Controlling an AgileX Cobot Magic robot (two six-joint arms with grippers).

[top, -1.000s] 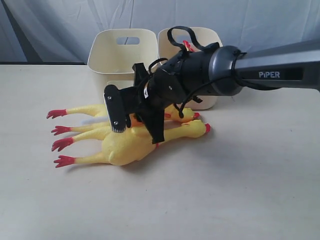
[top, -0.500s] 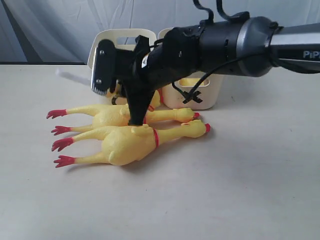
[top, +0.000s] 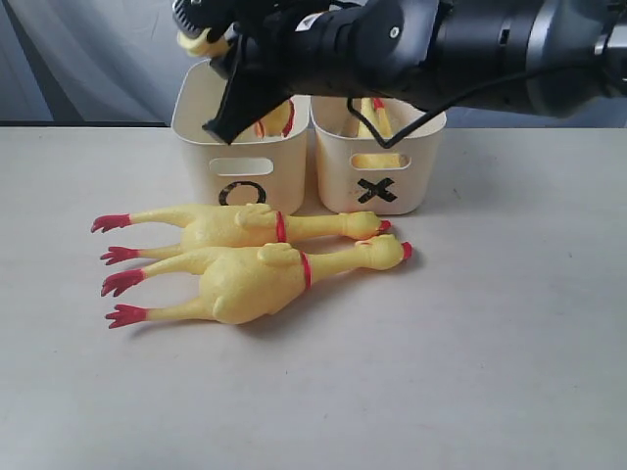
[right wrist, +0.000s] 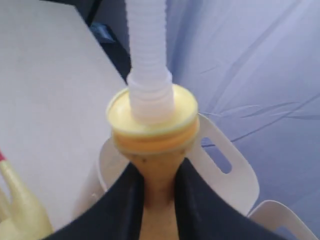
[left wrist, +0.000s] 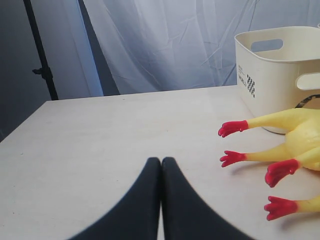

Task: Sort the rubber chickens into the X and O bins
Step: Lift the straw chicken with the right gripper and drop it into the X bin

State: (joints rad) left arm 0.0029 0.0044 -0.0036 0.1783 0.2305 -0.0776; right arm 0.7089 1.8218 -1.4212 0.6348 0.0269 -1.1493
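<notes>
Our right pincer (right wrist: 159, 172) is clamped on a slim yellow part (right wrist: 157, 155) that ends in a flange and a white ribbed tube (right wrist: 147, 60). It hangs high over the O bin (top: 294, 176), at whose mouth we see more yellow with a red ring, while our left pincer (left wrist: 161, 162) is closed on nothing above the bench (left wrist: 100, 130). The X bin (top: 333, 176), at 3 o'clock of the O bin, holds a chicken (top: 375, 122), and a far chicken (top: 230, 227) and a near chicken (top: 250, 284) lie touching on the bench at 6 o'clock of the bins, heads toward 3 o'clock.
</notes>
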